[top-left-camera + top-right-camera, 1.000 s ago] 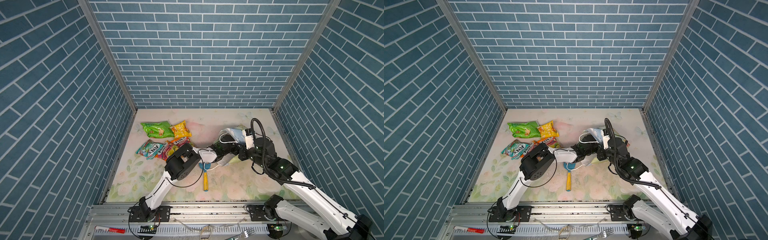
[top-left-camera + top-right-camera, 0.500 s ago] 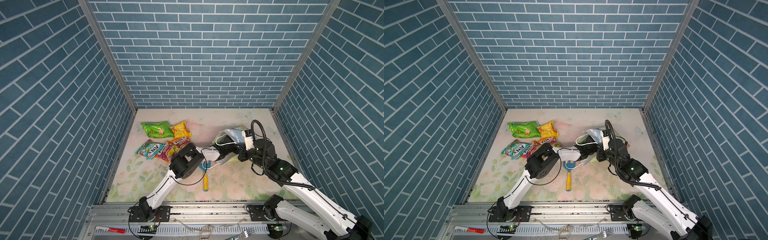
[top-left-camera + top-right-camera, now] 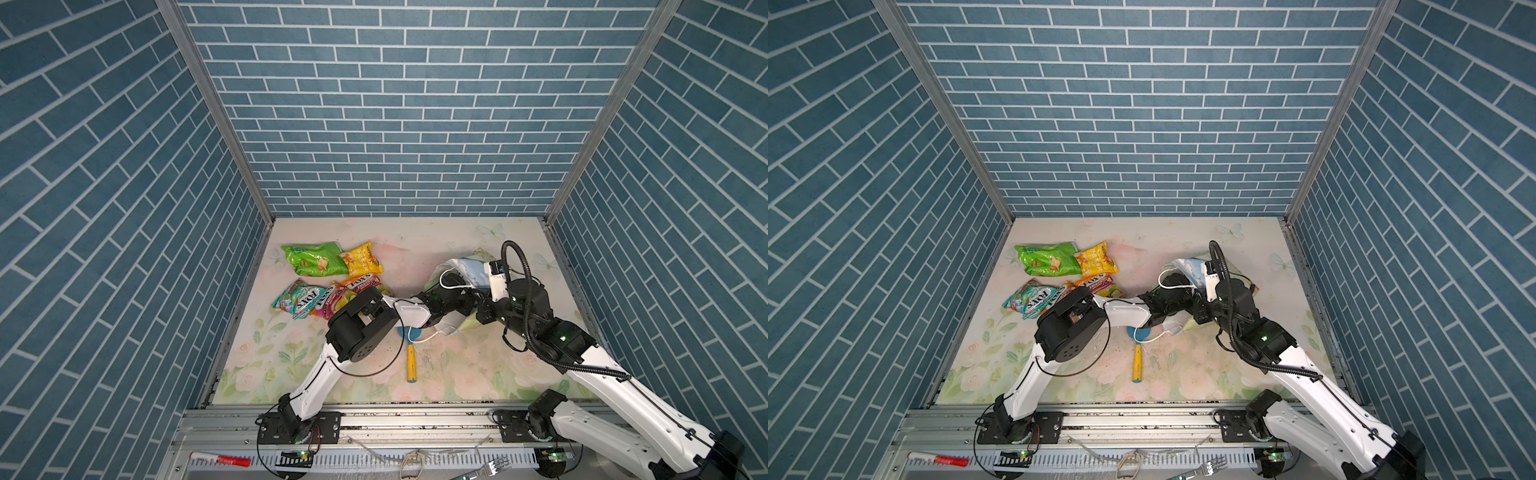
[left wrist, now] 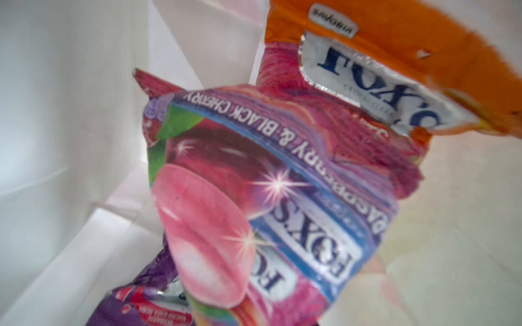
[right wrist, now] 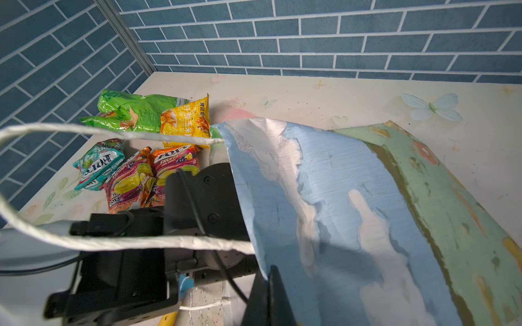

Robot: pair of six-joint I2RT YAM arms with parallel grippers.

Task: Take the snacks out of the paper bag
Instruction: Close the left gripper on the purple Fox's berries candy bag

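Note:
The paper bag [image 3: 469, 270] lies on its side at the right, its mouth facing left. My right gripper [image 5: 268, 296] is shut on the bag's near rim, also seen in a top view [image 3: 1198, 313]. My left arm's wrist [image 3: 440, 301] reaches into the mouth, and its gripper is hidden inside. In the left wrist view a purple-pink snack packet [image 4: 254, 183] fills the frame and covers the jaws. An orange packet [image 4: 395, 50] lies behind it, against the white inside of the bag. Green [image 3: 313, 259], yellow [image 3: 360, 259], teal [image 3: 299, 296] and orange-red [image 3: 357, 284] snacks lie on the table at the far left.
A toy rake with a yellow handle [image 3: 411, 365] and a blue head lies in front of the bag's mouth. A white cord handle [image 3: 453, 280] loops over my left wrist. A red marker [image 3: 220, 459] and a fork [image 3: 490, 465] lie on the front rail. Brick walls close three sides.
My left arm has drawn back slightly to the left, its gripper still in the bag's mouth. The right arm and the bag have shifted only slightly.

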